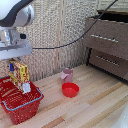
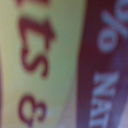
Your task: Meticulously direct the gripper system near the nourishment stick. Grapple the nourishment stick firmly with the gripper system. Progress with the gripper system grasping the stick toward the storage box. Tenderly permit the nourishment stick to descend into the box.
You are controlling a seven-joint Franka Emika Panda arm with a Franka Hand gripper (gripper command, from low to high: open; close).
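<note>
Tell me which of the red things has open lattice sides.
The red plastic shopping basket at the exterior view's left; the small red bowl is solid-walled.

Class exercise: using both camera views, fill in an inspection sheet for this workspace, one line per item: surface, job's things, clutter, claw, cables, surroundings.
Surface: pale wooden planks.
Job's things: yellow-orange snack packet held upright over the red basket, lower end at rim level; wrist view shows only its blurred print.
Clutter: pink cup, red bowl, apart from the basket.
Claw: claw shut on the packet's top.
Cables: black cable hanging across the wall.
Surroundings: woven wall panels, dark drawer unit.
</note>
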